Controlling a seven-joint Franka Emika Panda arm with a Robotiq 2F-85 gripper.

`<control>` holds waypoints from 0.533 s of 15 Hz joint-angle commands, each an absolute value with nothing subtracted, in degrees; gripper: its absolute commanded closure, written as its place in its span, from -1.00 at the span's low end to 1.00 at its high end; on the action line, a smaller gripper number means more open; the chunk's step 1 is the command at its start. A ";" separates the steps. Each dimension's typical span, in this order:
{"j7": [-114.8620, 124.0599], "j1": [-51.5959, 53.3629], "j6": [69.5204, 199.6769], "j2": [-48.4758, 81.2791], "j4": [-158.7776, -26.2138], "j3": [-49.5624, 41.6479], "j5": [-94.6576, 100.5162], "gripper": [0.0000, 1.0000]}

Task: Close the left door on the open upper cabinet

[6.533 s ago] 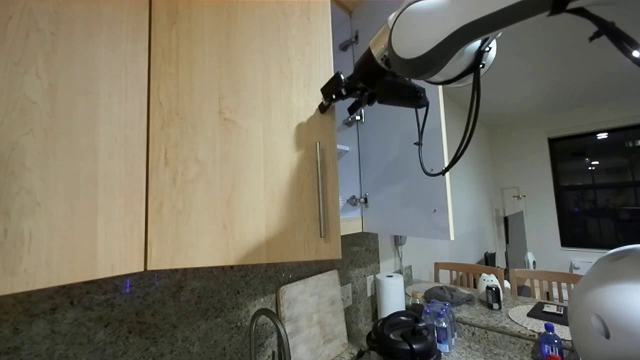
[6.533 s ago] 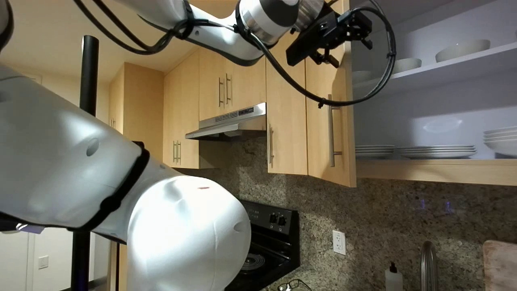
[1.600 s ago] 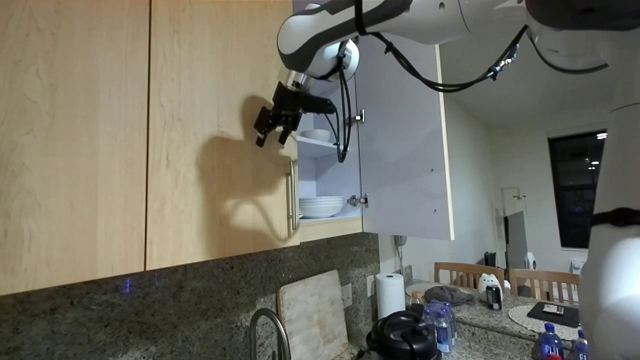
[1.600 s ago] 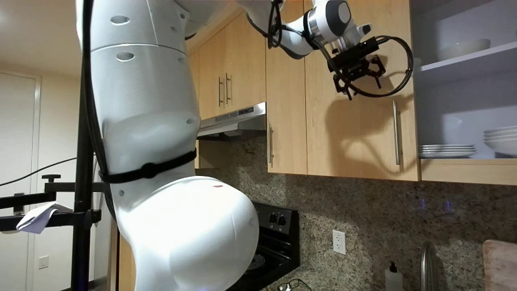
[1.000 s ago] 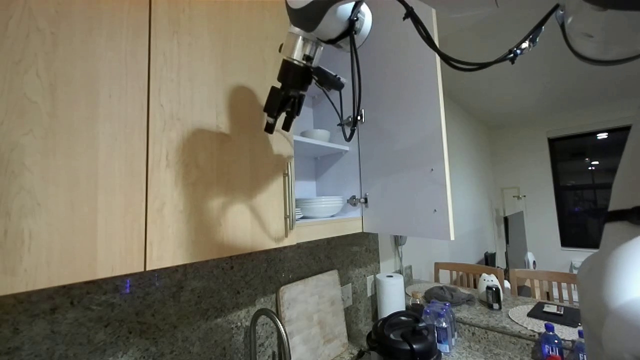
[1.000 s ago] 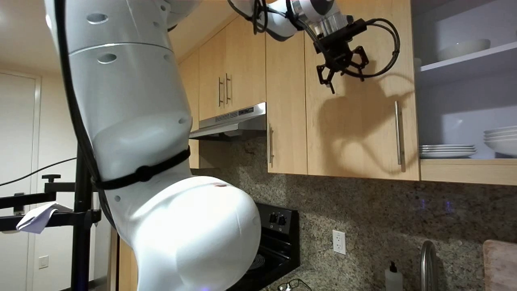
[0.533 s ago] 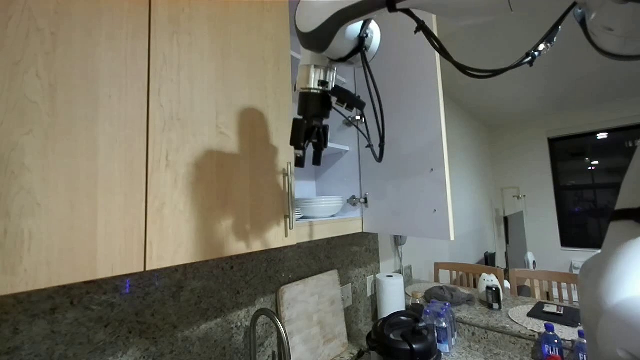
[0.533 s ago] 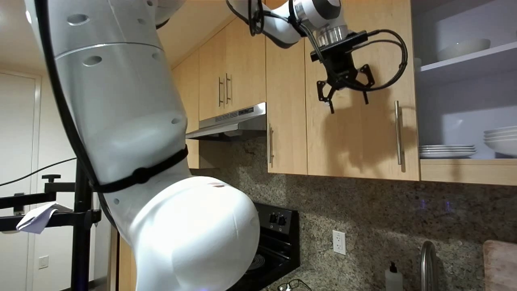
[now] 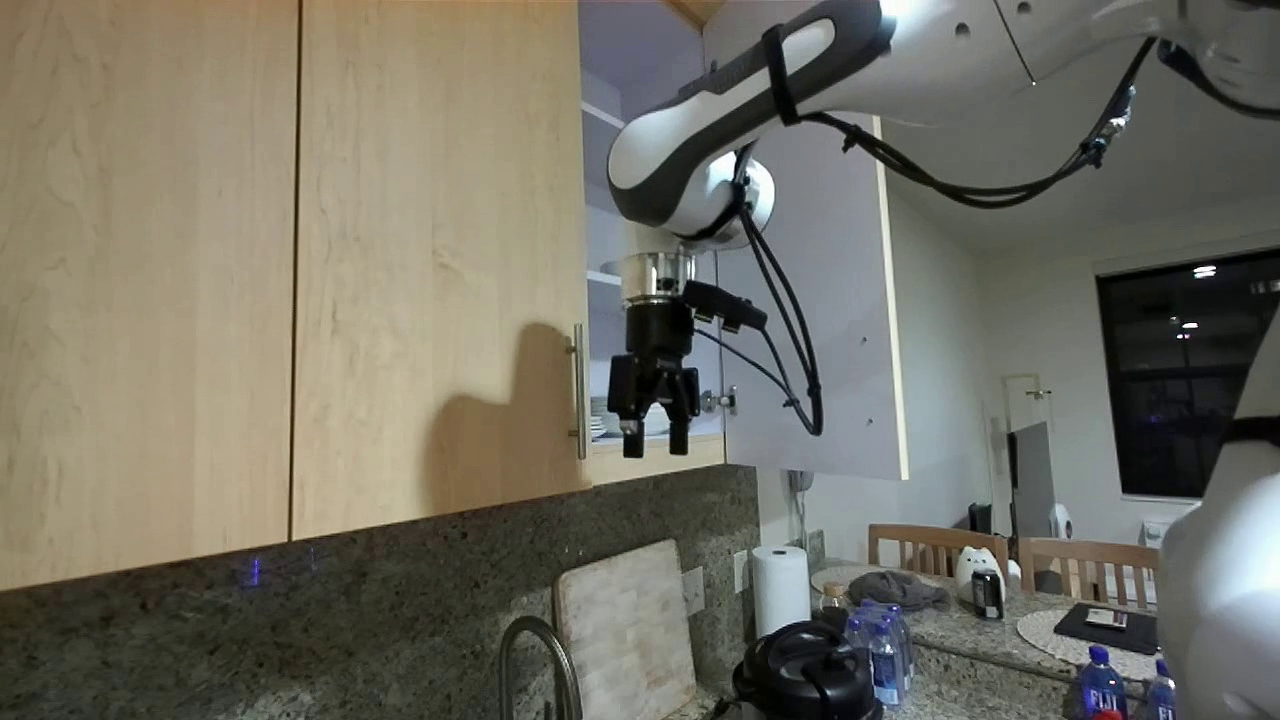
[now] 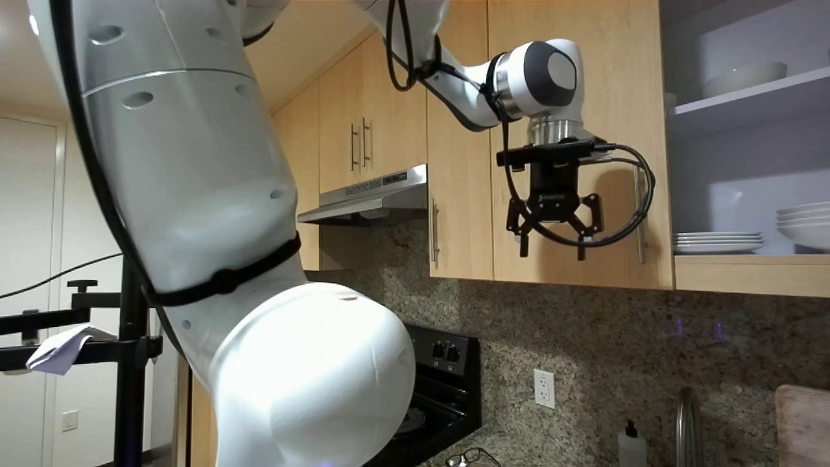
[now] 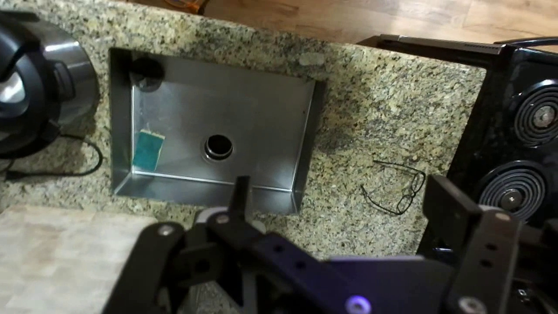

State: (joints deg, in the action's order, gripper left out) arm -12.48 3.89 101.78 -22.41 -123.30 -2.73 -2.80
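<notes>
The left door (image 9: 440,250), a light-wood panel with a slim metal bar handle (image 9: 580,390), shows in both exterior views (image 10: 622,110). It lies flush or almost flush with the upper cabinet's front; a small gap cannot be ruled out. The upper cabinet (image 10: 746,175) shows its white interior to the right of this door. My gripper (image 9: 656,445) points straight down in front of the cabinet. In an exterior view (image 10: 552,250) it stands before the door, apart from it, its shadow on the wood. In the wrist view (image 11: 342,196) its fingers are wide apart with nothing between them.
A pale door panel (image 9: 810,360) stands swung out at the right. Plates (image 10: 716,243) and a bowl (image 10: 746,79) sit on the shelves. Below are a sink (image 11: 244,109), glasses (image 11: 409,192), a cutting board (image 9: 630,630), a black cooker (image 9: 805,670) and a stove (image 11: 514,131).
The left door has swung from standing open to about flush with the cabinet. My gripper has left its edge, backed off, turned to point down and lowered to handle height.
</notes>
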 commanded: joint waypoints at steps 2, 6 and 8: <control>-6.92 1.79 103.31 -30.07 -133.58 -3.06 -6.57 -1.00; -3.32 0.14 105.21 -37.04 -140.63 -3.08 -7.68 -1.00; -1.54 -0.72 106.05 -40.61 -143.45 -2.79 -7.43 -1.00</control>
State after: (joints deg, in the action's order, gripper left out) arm -4.63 0.77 103.47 -33.95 -137.68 -3.40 -6.30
